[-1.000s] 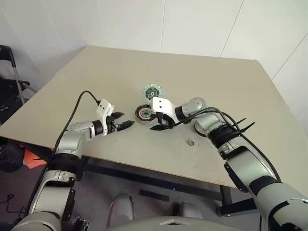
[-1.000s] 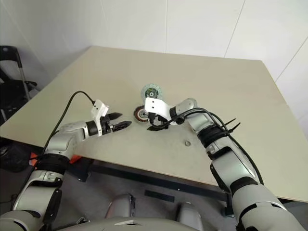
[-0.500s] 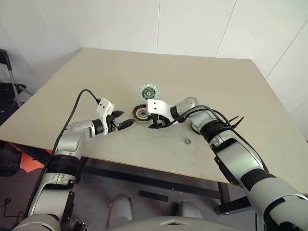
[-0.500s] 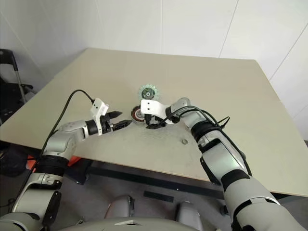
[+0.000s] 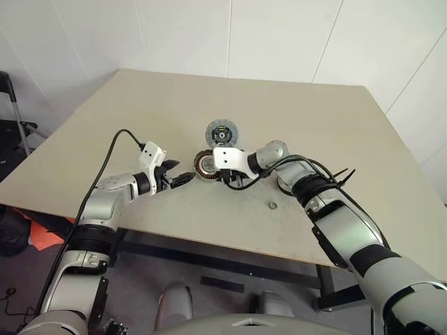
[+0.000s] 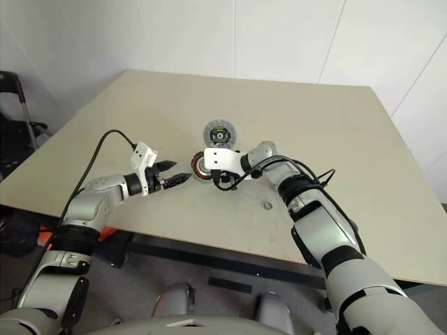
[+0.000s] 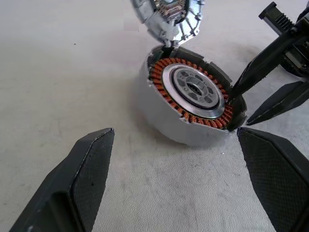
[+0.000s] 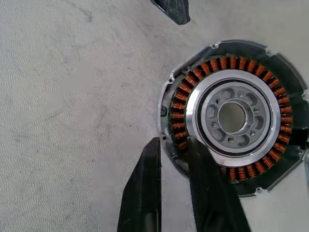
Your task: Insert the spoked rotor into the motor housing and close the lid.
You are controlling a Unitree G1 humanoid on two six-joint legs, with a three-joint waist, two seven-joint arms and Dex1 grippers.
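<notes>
**Right hand closes on the housing rim**

Narrowing since a second ago, the right hand [image 8: 174, 159] pinches the motor housing [image 5: 207, 164] wall; rotor [image 5: 221, 132] lies at 12 o'clock on the tabletop [image 5: 335, 132]. Left hand [image 5: 183, 179] gapes wide. Keep the housing steady and level.

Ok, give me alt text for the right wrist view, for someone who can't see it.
The right gripper pinches the rim of the motor housing between its two black fingers, one outside the wall and one on the copper-red windings. The round housing lies open on the table, a silver hub inside the winding ring.
</notes>
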